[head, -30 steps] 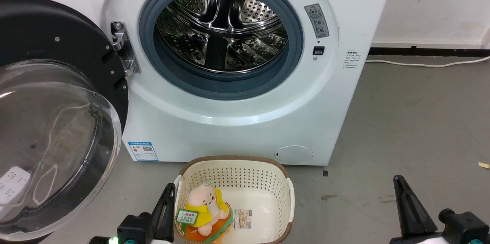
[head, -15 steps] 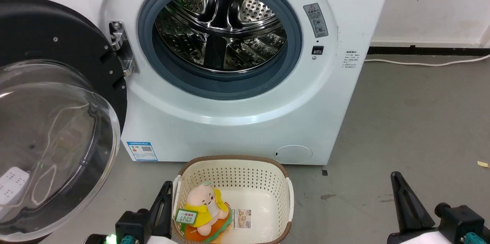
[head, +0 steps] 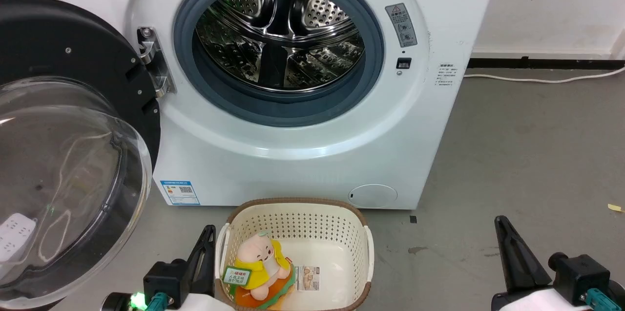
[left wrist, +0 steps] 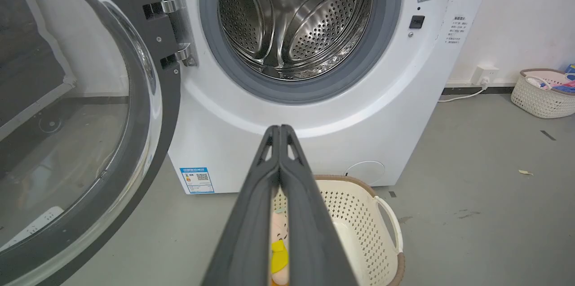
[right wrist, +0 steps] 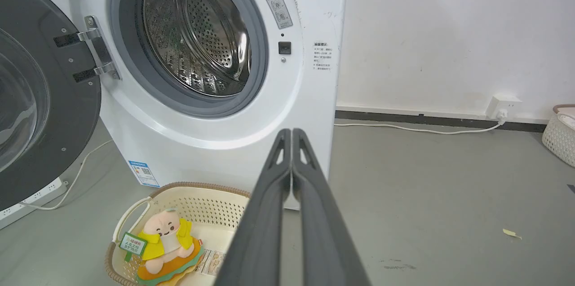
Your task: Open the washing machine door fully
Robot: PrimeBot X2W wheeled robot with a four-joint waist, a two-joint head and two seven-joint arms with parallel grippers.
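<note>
Head view puts the washing machine door swung wide on its hinge at my left, away from the white machine, drum exposed. A laundry basket holding a plush toy sits on the floor just before the machine, between my left gripper and right gripper, both with fingers pressed together on nothing; wrist views add a second basket by the wall.

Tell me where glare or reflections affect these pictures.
Head view: pale reflections streak the clear glass bowl of the large round glossy black washing machine door, hazing the white power strip behind it. Left wrist view: bright highlights glint on the perforated steel drum. Right wrist view: the drum mirrors light in bands; the grey floor is evenly lit, without hard shadows.
</note>
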